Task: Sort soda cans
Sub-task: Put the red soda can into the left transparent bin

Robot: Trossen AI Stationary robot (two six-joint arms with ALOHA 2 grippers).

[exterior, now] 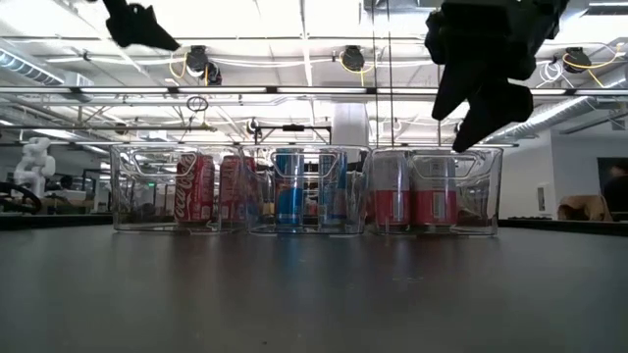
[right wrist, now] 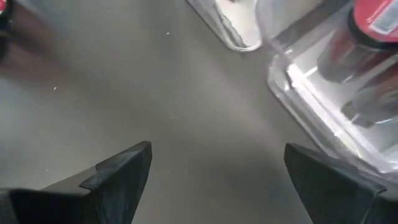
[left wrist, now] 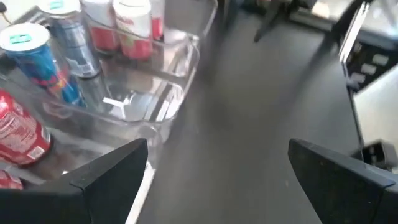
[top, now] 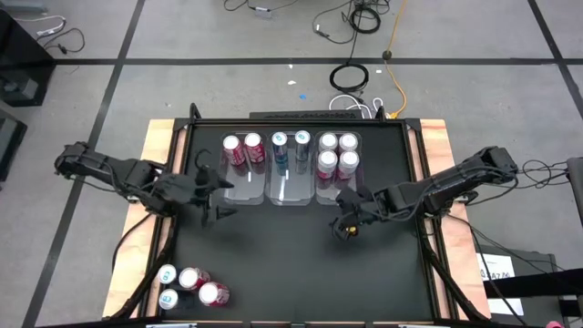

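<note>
Both gripper sets (top: pixel 213 194) (top: pixel 345 217) wide open, empty.

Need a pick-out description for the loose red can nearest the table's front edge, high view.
Ignore the three clear bins at the back of the black table and look to its front left corner, where four cans lie loose. The target is the red can at the right end of that cluster. Its red neighbour sits farther back; the other two are blue.

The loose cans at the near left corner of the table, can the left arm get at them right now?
Probably yes. The left gripper is open and empty, and bare table lies between it and the loose cans.
</note>
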